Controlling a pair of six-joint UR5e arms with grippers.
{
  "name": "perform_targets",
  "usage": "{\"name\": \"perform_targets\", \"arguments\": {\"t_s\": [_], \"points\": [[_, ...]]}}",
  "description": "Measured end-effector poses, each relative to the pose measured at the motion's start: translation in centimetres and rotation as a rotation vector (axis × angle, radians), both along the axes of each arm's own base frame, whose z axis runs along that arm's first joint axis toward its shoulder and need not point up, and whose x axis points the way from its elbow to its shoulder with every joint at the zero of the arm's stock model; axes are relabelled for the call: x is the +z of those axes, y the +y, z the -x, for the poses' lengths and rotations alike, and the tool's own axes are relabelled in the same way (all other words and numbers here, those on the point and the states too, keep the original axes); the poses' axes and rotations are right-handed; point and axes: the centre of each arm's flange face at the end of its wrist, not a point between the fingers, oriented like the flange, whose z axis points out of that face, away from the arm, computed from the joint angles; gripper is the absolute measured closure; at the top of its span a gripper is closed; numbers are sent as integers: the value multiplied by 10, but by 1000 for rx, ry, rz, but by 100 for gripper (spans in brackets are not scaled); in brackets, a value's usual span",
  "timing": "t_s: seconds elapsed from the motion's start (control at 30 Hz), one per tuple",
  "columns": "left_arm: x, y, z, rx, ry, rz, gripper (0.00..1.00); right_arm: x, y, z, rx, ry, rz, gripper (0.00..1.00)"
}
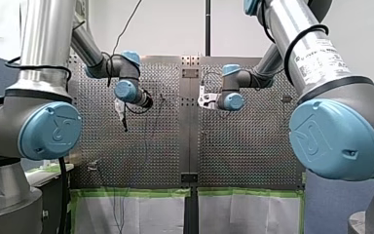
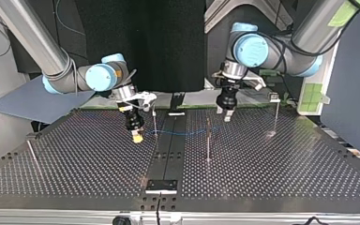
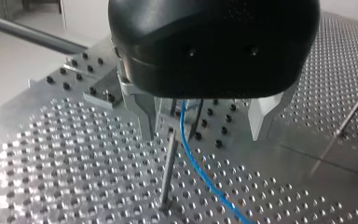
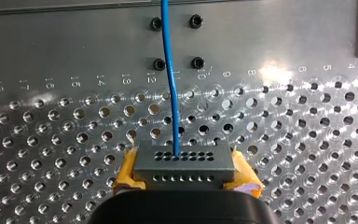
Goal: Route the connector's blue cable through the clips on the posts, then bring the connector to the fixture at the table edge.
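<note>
My right gripper (image 4: pixel 186 176) is shut on the grey connector (image 4: pixel 184 163), with its yellow pads (image 4: pixel 127 175) on both sides. The blue cable (image 4: pixel 170 70) leaves the connector and runs ahead over the plate. In the top view my right gripper (image 2: pixel 137 136) hangs low at centre left, beside a thin post (image 2: pixel 154 121). From there the blue cable (image 2: pixel 187 133) stretches to my left gripper (image 2: pixel 226 116). My left gripper (image 3: pixel 205 123) is open, and the blue cable (image 3: pixel 193 163) runs between its metal fingers (image 3: pixel 142 116), past a post (image 3: pixel 168 172).
More posts stand on the perforated table (image 2: pixel 272 164): one near the middle (image 2: pixel 208 140), one at the top view's right (image 2: pixel 276 117) and one at its far left (image 2: pixel 30 151). A small bracket (image 2: pixel 161 185) sits at the near edge, on the dark centre strip.
</note>
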Motion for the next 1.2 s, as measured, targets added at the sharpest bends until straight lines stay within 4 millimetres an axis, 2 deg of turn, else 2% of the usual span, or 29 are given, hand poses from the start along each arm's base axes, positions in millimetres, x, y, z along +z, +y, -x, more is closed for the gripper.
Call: {"name": "perform_targets", "arguments": {"t_s": [0.33, 0.57, 1.2], "points": [[13, -10, 14, 5, -20, -48, 0, 0, 0, 0, 0, 1, -1, 100], [15, -15, 23, 16, -18, -110, 0, 0, 0, 0, 0, 1, -2, 100], [17, -27, 28, -12, -60, -235, 0, -1, 1, 0, 2, 2, -5, 100]]}}
